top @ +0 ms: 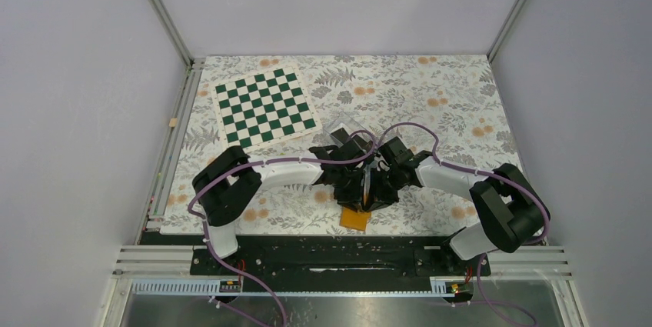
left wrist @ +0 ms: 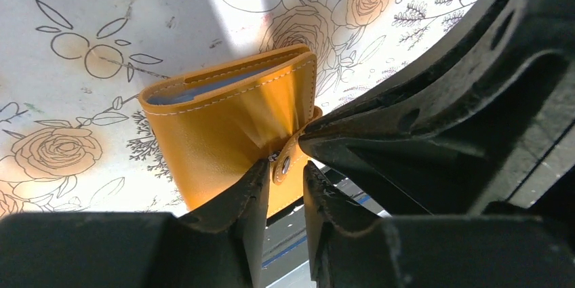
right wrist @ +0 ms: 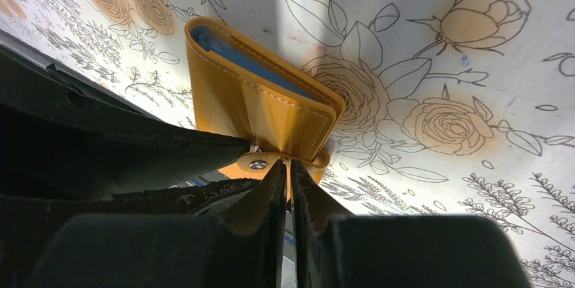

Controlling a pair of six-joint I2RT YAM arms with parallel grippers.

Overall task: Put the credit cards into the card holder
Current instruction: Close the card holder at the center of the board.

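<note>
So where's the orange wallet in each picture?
Top view: the orange wallet is low in the middle, by the near edge of the flowery tablecloth.
Left wrist view: the wallet is in the middle, a bit left, folded.
Right wrist view: the wallet is in the middle, a bit left, with blue showing inside.
Shared landmark: the flowery tablecloth shows in all three views. The snap button shows in both wrist views.

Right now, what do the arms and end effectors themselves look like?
The arms match. The left arm and right arm have white links and bulky black joint housings, with a thin purple cable looped along each. The left end effector and right end effector are matte black, each with two tapered fingers. No markings are visible.
</note>
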